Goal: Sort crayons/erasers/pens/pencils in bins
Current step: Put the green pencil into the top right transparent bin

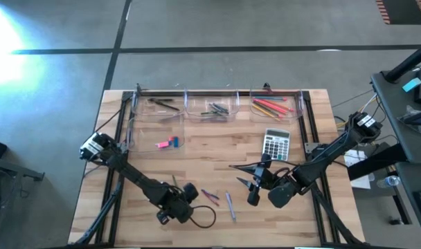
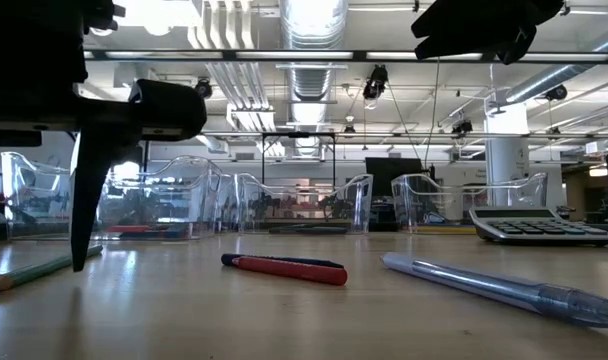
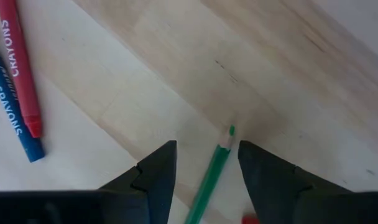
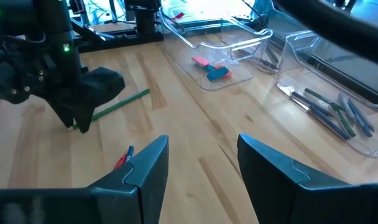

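Green pencil (image 3: 211, 176) sits btwn my left gripper (image 3: 206, 167) fingers, open, not touching. Red/blue crayons (image 3: 18, 81) beside pencil. Right gripper (image 4: 201, 163) open, w/ nothing held.

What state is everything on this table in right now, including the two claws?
Left gripper: open, fingers either side of the green pencil, low at the table.
Green pencil: lying flat, not lifted.
Right gripper: open, empty, above the table.
Erasers: in their bin.
Red and blue crayons: loose on the table.
Clear pen: loose on the table.
Calculator: flat on the table.
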Robot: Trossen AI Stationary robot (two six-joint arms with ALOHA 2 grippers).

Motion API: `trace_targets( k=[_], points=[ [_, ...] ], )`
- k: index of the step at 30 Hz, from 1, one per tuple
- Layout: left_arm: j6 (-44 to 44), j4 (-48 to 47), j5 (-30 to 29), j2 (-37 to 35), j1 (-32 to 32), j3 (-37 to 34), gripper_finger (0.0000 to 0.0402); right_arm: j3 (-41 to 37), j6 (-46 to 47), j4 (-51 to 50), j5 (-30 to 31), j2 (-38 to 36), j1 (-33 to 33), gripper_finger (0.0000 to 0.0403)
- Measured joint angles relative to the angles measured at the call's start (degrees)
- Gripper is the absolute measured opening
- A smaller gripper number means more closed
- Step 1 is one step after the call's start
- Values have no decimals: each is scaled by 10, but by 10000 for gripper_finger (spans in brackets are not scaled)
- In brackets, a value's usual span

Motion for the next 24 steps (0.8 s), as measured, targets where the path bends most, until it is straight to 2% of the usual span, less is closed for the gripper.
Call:
trace_targets(
  k=[5,16,24],
  points=[
    [-1,-1,9,0,5,-2,132,0,-5,0,0,0,0,180],
    [0,-2,45,1,27,-11,16,0,-3,0,0,0,0,180],
    [3,-6,30,-1,42,-9,4,0,-3,0,0,0,0,180]
  ],
)
